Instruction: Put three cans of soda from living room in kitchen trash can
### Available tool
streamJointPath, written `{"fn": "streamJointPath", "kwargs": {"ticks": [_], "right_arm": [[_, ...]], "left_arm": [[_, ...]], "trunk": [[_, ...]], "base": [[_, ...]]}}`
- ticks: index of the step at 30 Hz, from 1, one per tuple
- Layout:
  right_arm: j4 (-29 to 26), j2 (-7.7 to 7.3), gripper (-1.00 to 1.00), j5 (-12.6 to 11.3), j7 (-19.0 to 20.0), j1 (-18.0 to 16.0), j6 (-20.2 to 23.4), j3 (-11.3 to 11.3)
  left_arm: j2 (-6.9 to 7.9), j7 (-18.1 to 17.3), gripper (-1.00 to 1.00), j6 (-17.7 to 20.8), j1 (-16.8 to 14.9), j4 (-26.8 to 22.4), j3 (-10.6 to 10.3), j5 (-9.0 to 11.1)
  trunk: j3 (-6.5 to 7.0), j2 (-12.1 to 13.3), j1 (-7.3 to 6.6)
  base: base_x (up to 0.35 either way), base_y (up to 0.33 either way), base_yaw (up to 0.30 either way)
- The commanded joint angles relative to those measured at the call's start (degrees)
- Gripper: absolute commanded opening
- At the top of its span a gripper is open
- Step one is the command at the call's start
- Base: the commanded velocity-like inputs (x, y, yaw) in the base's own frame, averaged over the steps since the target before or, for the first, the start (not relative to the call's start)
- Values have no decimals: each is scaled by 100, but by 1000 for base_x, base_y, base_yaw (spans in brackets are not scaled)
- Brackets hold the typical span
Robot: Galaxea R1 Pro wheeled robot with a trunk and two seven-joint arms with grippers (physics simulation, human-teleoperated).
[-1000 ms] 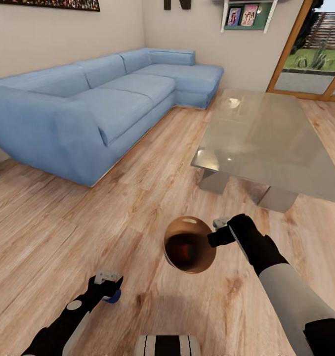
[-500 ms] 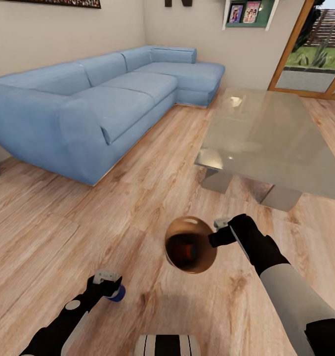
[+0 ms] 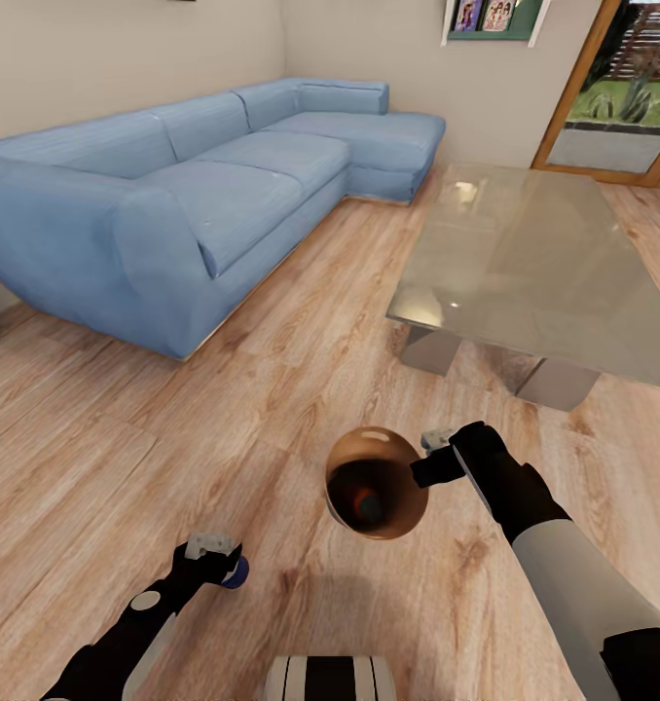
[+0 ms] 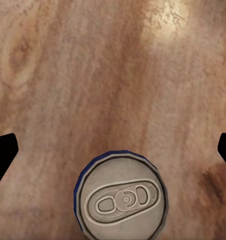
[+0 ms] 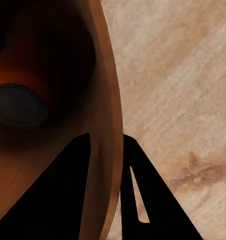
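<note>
A blue can of soda [image 4: 122, 196] stands upright on the wood floor, silver top facing up; it also shows as a blue can [image 3: 235, 574] beside my left gripper [image 3: 211, 557]. The left gripper [image 4: 117, 147] hovers over it, open, fingers wide apart and not touching it. My right gripper [image 3: 422, 467] is shut on the rim of the tash can [image 3: 369, 440], held tilted above the floor with its copper-brown inside towards the head camera. In the right wrist view the gripper [image 5: 107, 145] straddles the bin wall [image 5: 100, 75]. Another can of soda [image 5: 18, 106] lies inside, its grey top [image 3: 367, 503] visible amid an orange glow.
A blue corner sofa [image 3: 174, 195] runs along the left wall. A glass coffee table [image 3: 525, 263] stands ahead to the right, close to the held bin. A glazed door [image 3: 612, 117] is at the far right. Wood floor [image 3: 301, 350] lies between sofa and table.
The camera has shifted, so sofa and table sit slightly higher in the picture. Both arms keep their poses; the blue can shows a little further out from the left gripper.
</note>
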Motion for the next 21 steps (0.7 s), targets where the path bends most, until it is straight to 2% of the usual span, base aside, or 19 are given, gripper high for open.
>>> {"fn": "streamJointPath", "kwargs": {"ticks": [1,11,17,21], "right_arm": [[-2,1,-100,-194,21,-1,38,0],[4,6,-100,-193,21,0,38,3],[5,0,-100,-193,21,1,38,5],[5,5,-100,-193,21,1,38,10]], "left_arm": [[-1,-1,100,0,0,0,0,0],[-1,-1,100,0,0,6,-1,-4],[-5,-10,100,5,0,9,-19,-8],[-6,-23,100,6,0,3,-33,-9]], "trunk": [[1,0,-1],[1,0,-1],[-132,-8,15],[-132,-8,15]], "base": [[0,0,0],[0,0,0],[0,0,0],[0,0,0]]}}
